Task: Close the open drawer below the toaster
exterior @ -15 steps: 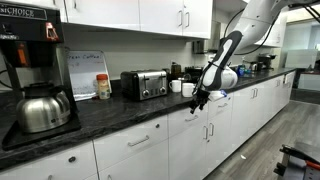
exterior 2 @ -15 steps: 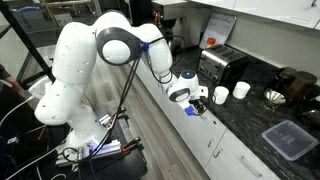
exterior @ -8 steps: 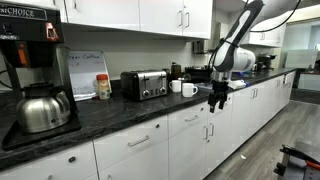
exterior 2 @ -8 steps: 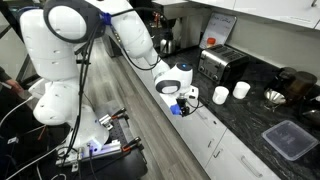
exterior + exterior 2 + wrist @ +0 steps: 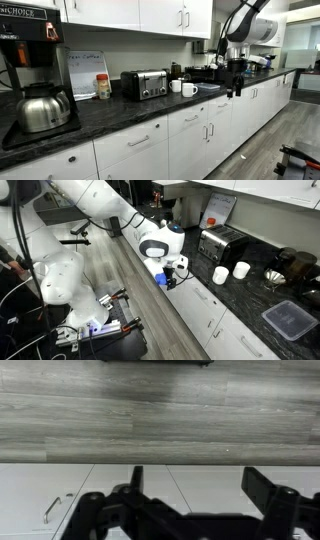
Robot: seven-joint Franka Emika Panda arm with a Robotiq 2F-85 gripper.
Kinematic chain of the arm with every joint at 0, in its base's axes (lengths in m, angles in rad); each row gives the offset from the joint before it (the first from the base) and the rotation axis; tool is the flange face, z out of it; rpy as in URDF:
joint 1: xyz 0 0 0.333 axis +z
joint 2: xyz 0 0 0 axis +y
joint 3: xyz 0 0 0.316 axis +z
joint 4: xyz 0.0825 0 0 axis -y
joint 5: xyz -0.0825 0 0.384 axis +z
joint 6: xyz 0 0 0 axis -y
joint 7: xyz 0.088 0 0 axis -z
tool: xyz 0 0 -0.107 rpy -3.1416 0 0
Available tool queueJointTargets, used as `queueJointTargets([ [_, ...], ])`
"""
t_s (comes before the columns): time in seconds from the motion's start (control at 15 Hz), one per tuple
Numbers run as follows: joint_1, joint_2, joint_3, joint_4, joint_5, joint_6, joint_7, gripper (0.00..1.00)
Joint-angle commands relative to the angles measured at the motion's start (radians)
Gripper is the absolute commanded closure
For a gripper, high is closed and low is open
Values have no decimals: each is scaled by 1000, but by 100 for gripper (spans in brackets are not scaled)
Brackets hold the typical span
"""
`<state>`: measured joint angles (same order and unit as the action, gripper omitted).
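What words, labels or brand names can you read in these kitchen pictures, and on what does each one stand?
"CHOICE": white letters on the top panel of the black coffee maker; any letters before it are cut off by the picture's edge.
Blue handwriting on the white sign behind the counter: too blurred to read.
The toaster: no readable label.
Wrist view: no text.

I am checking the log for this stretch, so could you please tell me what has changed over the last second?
The gripper has moved along the counter front, away from the toaster, rising clearly as the arm swung up. It took hold of nothing and is open and empty now. The drawer under the toaster looks flush throughout; the toaster, mugs and coffee pot have not moved.
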<state>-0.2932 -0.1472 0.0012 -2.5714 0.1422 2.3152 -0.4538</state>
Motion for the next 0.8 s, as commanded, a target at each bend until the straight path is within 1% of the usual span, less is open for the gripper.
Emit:
queueJointTargets([
  [0.0, 87, -134, -79, -11, -33, -84, 11, 0],
  [0.07, 104, -158, -90, -7, -41, -94, 24, 0],
  [0.2, 127, -194, -96, -3, -54, -82, 90, 0],
  [0.27, 140, -158, -116, 1, -48, -68, 60, 0],
  [0.33, 148, -177, -117, 1, -53, -68, 80, 0],
  [0.73, 154, -192, -118, 1, -55, -70, 94, 0],
])
